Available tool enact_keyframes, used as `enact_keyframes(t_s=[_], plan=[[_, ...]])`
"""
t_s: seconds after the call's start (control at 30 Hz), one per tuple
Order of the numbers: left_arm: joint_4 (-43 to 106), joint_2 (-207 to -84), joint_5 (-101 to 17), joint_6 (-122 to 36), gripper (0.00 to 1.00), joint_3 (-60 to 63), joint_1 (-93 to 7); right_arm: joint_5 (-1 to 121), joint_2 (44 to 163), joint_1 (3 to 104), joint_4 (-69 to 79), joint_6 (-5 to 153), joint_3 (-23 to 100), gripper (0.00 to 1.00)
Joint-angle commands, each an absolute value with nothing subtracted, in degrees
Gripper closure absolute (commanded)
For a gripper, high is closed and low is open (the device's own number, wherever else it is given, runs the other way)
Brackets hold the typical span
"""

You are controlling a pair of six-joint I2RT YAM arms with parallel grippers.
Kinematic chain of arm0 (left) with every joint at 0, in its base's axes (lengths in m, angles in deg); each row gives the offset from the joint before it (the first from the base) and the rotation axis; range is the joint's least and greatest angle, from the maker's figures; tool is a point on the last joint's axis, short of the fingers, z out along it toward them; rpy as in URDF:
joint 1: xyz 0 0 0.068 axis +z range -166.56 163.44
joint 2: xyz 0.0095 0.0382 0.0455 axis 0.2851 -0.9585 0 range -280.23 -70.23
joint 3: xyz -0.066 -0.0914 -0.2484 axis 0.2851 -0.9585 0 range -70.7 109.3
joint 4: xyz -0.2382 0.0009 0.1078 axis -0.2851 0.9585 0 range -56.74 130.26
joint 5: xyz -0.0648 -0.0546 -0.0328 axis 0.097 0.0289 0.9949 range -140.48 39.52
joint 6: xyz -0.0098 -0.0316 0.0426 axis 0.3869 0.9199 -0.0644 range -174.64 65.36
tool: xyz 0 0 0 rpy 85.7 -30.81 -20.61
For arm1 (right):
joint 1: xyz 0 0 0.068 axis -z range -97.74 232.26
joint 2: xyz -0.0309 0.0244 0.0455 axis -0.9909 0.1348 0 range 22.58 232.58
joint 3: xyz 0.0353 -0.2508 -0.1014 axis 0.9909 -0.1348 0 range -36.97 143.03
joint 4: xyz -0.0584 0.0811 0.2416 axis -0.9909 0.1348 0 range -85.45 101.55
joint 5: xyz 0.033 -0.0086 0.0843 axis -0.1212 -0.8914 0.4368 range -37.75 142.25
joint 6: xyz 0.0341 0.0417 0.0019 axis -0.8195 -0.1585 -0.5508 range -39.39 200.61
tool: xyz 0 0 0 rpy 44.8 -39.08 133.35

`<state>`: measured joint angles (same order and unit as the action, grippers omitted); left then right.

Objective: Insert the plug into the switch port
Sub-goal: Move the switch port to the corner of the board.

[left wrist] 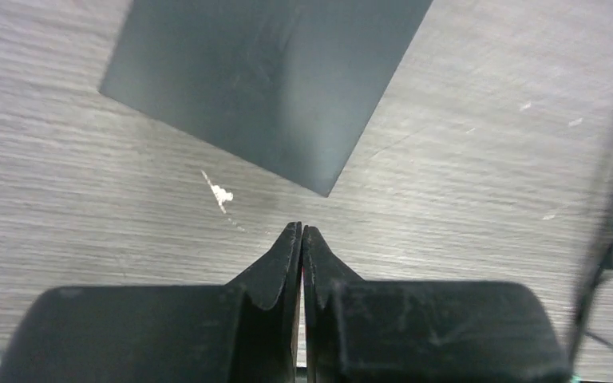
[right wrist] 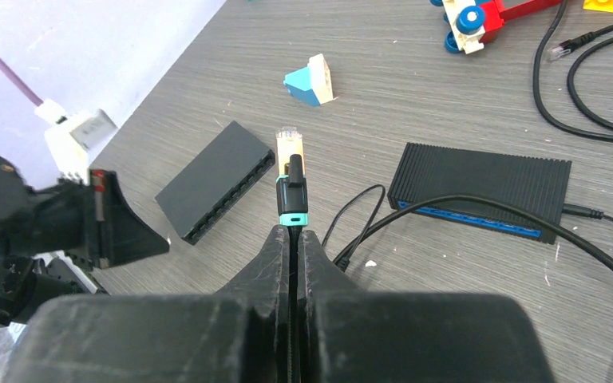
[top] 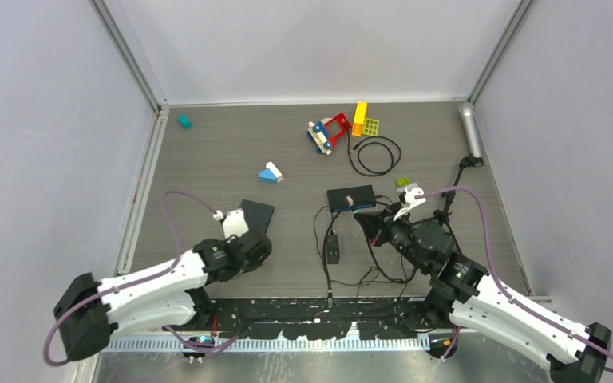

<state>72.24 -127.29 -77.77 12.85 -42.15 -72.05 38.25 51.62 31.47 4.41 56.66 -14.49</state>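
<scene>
At the left of the table [top: 207, 159], left gripper [left wrist: 301, 231] pinched fully closed, nothing between the fingers, tips just short of a corner of the black switch [left wrist: 263, 80]. Flat on the table, that switch, long axis on a diagonal.

Moving right: Ethernet plug [right wrist: 290, 163] up off the table, clear tip and teal boot, nipped tight in the right gripper [right wrist: 295, 235] just behind the boot. Long axis of the plug straight out from the fingertips, aimed between 2 switches. Black one close by on its left, port row turned toward it. Blue-faced switch [right wrist: 479, 183] on its right, port face toward the gripper.

Right arm plainly the nearer, plug in its grip. Probably a swing left and a squaring-up to that port row needed, though which switch is meant: not certain.

Only from the right wrist view, the ports. From the left wrist view, just a plain lid. From above, plug in sight beyond the fingertips, over the blue-faced switch.
</scene>
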Motion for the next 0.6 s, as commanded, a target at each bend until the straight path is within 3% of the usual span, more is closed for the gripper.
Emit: enact_keyframes(t_s=[0.0, 0.17, 0.33, 0.47, 0.57], plan=[[73.17, -117.5, -86.13, 10.55, 0.92, -39.79, -71.85, 38.98, 52.61, 31.54, -0.1, 55.49, -14.13, 1.0], [70.9, -116.58, -90.84, -1.39, 0.76, -32.1, -68.6, 39.45, 55.45, 31.54, 0.47, 53.77, -13.51, 1.0], [61.98, -125.18, -73.32, -12.85, 0.51, -29.97, -48.14, 45.01, 61.97, 31.55, 1.74, 52.72, -11.26, 0.99], [55.4, -130.7, -70.63, -17.31, 0.37, -30.19, -40.26, 50.89, 66.83, 31.54, 2.52, 52.99, -9.28, 1.0], [49.5, -133.38, -64.23, -19.18, 0.12, -31.5, -36.46, 54.73, 68.98, 31.54, 2.88, 53.27, -8.27, 0.99]])
